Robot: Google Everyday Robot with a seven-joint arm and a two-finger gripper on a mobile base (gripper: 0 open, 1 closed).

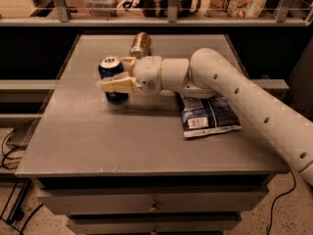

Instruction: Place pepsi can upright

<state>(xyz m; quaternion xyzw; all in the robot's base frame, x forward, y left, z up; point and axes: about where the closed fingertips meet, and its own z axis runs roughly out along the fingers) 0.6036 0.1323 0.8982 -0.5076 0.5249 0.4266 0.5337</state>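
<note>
The pepsi can (110, 68) is blue with a silver top and stands upright on the left-centre of the grey table (122, 136). I cannot tell whether its base touches the top or hangs just above it. My gripper (112, 74) reaches in from the right and is opening around the can, with one tan finger (117, 84) across its front and the other (128, 61) behind it. The white arm (220, 82) stretches off to the lower right.
A brown can (141, 44) lies on its side at the back of the table, just behind the gripper. A dark blue snack bag (208, 115) lies flat under the arm on the right. A railed shelf (171, 18) runs behind the table.
</note>
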